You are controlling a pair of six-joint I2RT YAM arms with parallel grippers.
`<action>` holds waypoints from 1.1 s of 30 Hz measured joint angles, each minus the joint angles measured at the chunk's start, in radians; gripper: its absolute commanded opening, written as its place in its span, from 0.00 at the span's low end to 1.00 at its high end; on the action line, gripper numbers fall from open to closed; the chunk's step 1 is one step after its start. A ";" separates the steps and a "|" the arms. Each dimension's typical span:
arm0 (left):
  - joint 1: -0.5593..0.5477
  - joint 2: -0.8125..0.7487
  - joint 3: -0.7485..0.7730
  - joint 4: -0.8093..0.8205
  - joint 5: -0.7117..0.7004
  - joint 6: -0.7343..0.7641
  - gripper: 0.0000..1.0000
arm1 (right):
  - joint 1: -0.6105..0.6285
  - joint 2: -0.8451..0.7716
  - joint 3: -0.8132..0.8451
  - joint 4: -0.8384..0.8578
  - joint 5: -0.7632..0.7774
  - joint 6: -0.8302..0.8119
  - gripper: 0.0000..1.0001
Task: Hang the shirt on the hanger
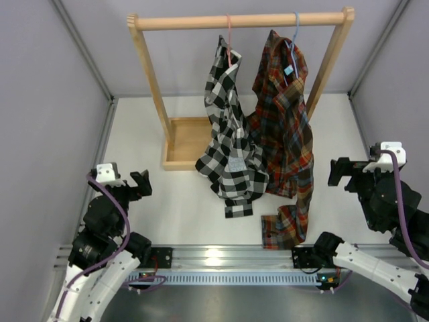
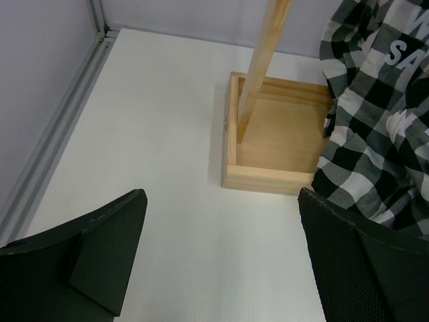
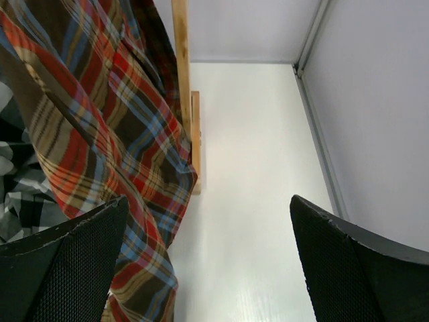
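Note:
The black-and-white check shirt point(image 1: 228, 127) hangs from the thin pink hanger point(image 1: 229, 41), whose hook sits over the wooden rail point(image 1: 241, 21). The shirt's lower part bunches down onto the table. In the left wrist view the shirt point(image 2: 382, 114) shows white lettering at the upper right. My left gripper point(image 1: 137, 184) point(image 2: 221, 261) stands open over bare table, left of the shirt and apart from it. My right gripper point(image 1: 337, 173) point(image 3: 208, 268) is open too, right of the rack, with nothing between its fingers. A little of the check shirt point(image 3: 20, 194) shows at the left edge of the right wrist view.
A red, orange and blue plaid shirt point(image 1: 285, 127) point(image 3: 100, 114) hangs on a light blue hanger point(image 1: 295, 37) beside the check shirt, its tail on the table. The rack's posts point(image 2: 258, 67) point(image 3: 179, 67) stand in wooden base trays point(image 1: 184, 142) point(image 2: 281, 134). Grey walls close in the table.

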 measured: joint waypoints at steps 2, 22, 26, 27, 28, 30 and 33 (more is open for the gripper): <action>0.000 0.000 0.000 0.000 0.023 0.007 0.98 | 0.000 -0.032 -0.029 -0.024 0.011 0.032 0.99; 0.001 0.070 0.000 0.003 0.127 0.011 0.98 | 0.000 -0.129 -0.095 -0.097 0.049 0.156 1.00; 0.001 0.070 0.000 0.003 0.128 0.010 0.98 | 0.000 -0.129 -0.095 -0.098 0.049 0.156 1.00; 0.001 0.070 0.000 0.003 0.128 0.011 0.98 | 0.000 -0.129 -0.095 -0.098 0.049 0.156 0.99; 0.001 0.070 0.000 0.003 0.128 0.010 0.98 | 0.000 -0.129 -0.095 -0.098 0.049 0.156 1.00; 0.001 0.070 0.000 0.003 0.128 0.011 0.98 | 0.000 -0.129 -0.095 -0.098 0.049 0.156 0.99; 0.001 0.070 0.000 0.003 0.128 0.010 0.98 | 0.000 -0.129 -0.095 -0.098 0.049 0.156 0.99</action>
